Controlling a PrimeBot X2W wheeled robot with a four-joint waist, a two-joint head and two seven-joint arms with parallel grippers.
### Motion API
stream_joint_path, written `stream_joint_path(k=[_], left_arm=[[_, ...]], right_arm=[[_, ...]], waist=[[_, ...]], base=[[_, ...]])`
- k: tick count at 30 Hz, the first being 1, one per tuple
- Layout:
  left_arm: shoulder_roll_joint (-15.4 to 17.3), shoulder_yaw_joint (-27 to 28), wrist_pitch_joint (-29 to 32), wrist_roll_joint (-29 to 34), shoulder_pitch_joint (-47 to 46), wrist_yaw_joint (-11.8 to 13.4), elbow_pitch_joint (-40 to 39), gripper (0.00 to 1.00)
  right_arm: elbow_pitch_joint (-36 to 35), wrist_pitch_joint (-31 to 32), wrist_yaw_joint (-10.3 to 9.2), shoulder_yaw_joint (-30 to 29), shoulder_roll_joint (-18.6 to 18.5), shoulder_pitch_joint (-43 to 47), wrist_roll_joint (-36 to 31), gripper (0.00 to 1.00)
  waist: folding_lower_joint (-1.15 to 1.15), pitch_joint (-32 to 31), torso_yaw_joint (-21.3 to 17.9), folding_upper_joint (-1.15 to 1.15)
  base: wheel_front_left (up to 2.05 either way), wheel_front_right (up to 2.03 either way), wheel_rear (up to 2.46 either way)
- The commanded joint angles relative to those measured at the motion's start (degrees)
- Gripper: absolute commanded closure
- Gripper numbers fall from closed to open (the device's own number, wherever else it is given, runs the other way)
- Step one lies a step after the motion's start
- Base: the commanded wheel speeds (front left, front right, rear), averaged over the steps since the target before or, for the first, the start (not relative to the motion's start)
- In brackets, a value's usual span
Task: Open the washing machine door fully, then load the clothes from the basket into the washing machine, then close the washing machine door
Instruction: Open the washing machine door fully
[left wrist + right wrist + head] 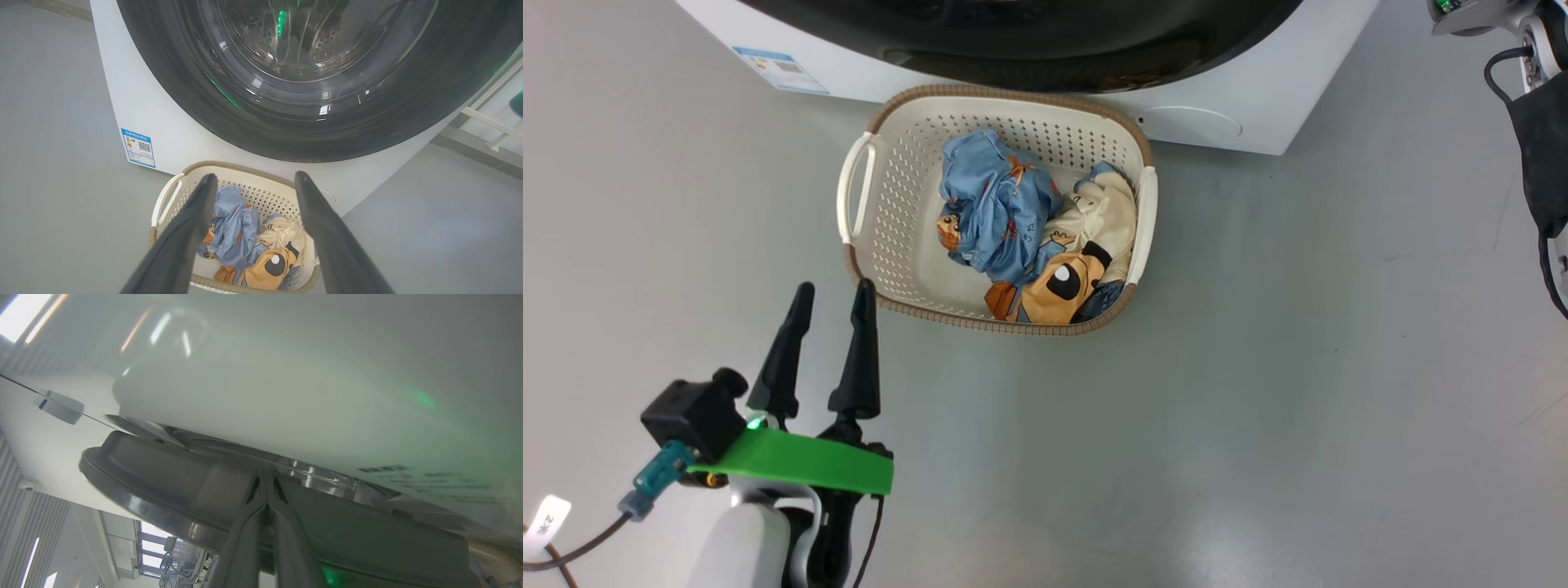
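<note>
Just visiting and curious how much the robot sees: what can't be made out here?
- Head view: top edge cuts off most of the washing machine door.
- Left wrist view: print on the blue label is too small to read.
- Right wrist view: dark print on the washing machine front is blurred.
- Head view: the clothes hide part of the basket floor.

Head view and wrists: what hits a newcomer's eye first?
The cream basket on the grey floor, holding bright blue and orange clothes, in front of the white washing machine. Behind it looms the glossy black washing machine door. The left gripper hovers open near the basket; the right gripper is shut at the door's rim.
</note>
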Motion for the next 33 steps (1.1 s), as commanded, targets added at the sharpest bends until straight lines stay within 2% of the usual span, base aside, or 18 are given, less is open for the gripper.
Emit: stream_joint_path(k=[1, 10, 24, 33], left_arm=[[0.8, 1.6, -0.4, -0.6, -1.0, -0.1, -1.5, 0.00], [0.8, 1.4, -0.4, -1.2, -0.4, -0.1, -1.2, 0.00], [0.8, 2.1, -0.4, 0.9, 2.4, -0.1, -0.4, 0.00], [0.8, 2.8, -0.4, 2.7, 5.2, -0.1, -0.2, 0.00]], right_arm=[[-1.6, 0.3, 0.09, 0.8, 1.5, -0.8, -0.7, 1.00], [-2.1, 1.4, 0.09, 1.8, 1.9, 1.0, -1.3, 1.00], [-5.4, 4.4, 0.09, 3.9, 2.2, 9.7, -0.9, 1.00], [-7.7, 5.8, 0.09, 5.6, 4.1, 16.7, -0.4, 1.00]], waist=[[0.00, 0.2, 0.3, 0.00], [0.00, -1.2, 0.6, 0.00], [0.00, -7.0, -0.2, 0.00], [0.00, -11.6, -1.5, 0.00]], base=[[0.00, 0.00, 0.00], [0.00, 0.00, 0.00], [0.00, 0.00, 0.00], [0.00, 0.00, 0.00]])
